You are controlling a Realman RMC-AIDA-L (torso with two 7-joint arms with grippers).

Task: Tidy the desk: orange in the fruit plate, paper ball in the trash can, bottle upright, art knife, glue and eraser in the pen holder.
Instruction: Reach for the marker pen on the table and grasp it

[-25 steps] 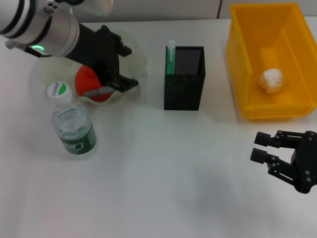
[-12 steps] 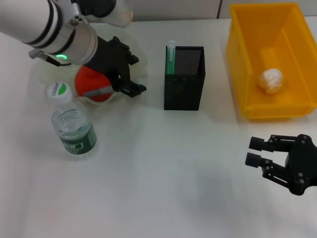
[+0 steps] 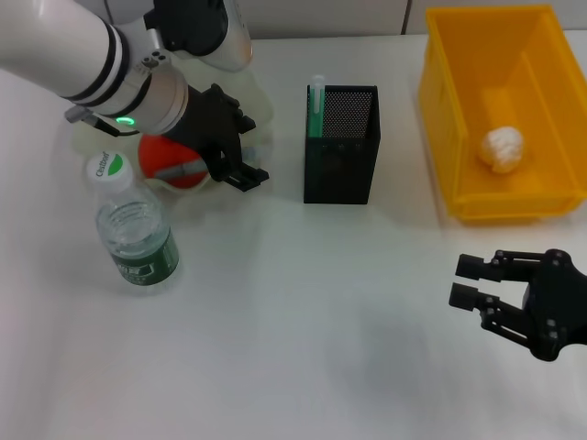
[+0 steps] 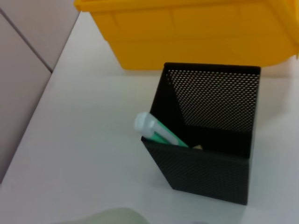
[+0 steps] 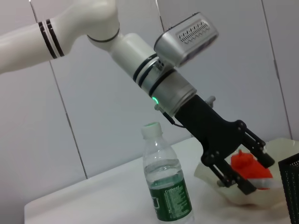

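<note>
My left gripper [image 3: 240, 161], jaws spread, hovers over the round orange fruit [image 3: 172, 163] in the pale fruit plate [image 3: 260, 108]; clear plastic bottle [image 3: 133, 224] upright, black mesh pen holder [image 3: 341, 145] stocked, paper ball [image 3: 499, 147] binned in yellow trash can [image 3: 440, 101]; right gripper [image 3: 470, 281] open, idle.

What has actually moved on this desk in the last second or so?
The left gripper, open over the fruit plate by the orange, shifted slightly toward the pen holder. The right gripper, open, drifted toward the robot and slightly inward. Bottle, pen holder and the paper ball in the trash can stayed put.
</note>
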